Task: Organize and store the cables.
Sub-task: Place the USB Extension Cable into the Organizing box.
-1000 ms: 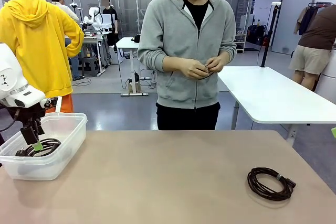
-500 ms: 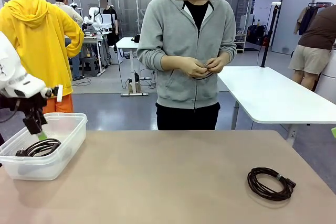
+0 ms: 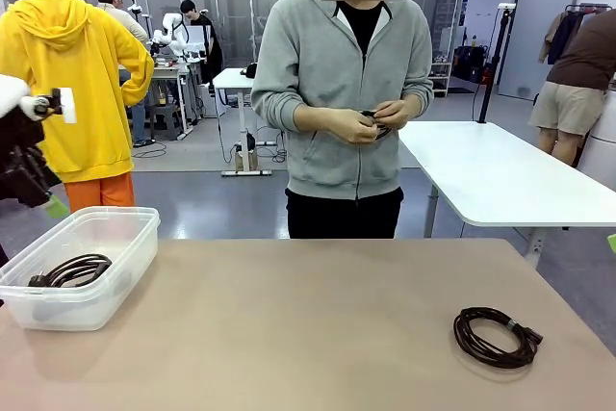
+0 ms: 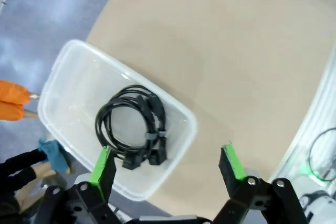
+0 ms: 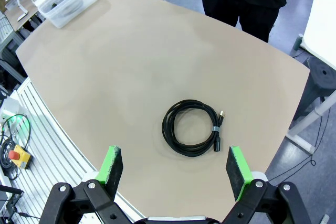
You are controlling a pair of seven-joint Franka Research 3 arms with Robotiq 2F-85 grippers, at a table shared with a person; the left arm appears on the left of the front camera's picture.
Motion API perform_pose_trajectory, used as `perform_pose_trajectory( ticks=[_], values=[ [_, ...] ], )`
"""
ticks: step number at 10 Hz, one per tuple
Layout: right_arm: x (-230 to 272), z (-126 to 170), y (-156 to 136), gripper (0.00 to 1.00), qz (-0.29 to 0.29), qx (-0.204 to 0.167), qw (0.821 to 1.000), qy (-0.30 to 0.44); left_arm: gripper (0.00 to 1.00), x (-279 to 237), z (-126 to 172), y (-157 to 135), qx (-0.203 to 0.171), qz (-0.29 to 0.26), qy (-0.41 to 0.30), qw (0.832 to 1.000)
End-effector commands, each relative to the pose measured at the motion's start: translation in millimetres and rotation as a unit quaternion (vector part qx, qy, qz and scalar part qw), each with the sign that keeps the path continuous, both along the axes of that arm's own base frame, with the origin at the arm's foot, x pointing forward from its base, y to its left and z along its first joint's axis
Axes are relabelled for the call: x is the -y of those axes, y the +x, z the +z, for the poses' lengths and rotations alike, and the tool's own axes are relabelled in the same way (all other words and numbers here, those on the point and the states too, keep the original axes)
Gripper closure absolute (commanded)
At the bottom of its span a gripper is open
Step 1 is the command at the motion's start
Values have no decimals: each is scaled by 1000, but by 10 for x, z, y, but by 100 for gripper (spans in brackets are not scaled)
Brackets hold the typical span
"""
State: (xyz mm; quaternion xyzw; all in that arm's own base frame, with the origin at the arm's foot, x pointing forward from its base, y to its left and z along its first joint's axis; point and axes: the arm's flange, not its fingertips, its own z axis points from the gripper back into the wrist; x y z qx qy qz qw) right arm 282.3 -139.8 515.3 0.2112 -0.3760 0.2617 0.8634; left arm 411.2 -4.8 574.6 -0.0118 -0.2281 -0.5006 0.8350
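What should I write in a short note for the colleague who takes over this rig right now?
Left gripper: open, empty, high above the clear bin.
Right gripper: open, empty, to the right of the table coil.
Cables: the stored coil lies inside the bin; the table coil lies on the table, on the robot's right side. The person's hands hold something dark, possibly another cable.
Done: one coil stored.
Left: put the table coil in the bin, and likely whatever the person hands over.
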Motion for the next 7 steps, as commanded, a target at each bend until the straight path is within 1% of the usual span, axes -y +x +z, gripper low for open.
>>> perform_pose_trajectory(
  ticks=[1,2,4,5,6,7],
  values=[
    [18,0,-5,0,9,6,1000,1,0,-137,-103,-590,-2,19,-34,999],
    [18,0,-5,0,9,6,1000,1,0,-256,-157,-901,-5,18,-54,998],
    [18,0,-5,0,9,6,1000,1,0,-453,-264,-1282,15,33,-81,996],
    [18,0,-5,0,9,6,1000,1,0,-554,-337,-1393,15,41,-93,995],
    [18,0,-5,0,9,6,1000,1,0,-596,-364,-1442,11,48,-81,996],
    [18,0,-5,0,9,6,1000,1,0,-619,-342,-1394,17,46,-83,995]
  ],
)
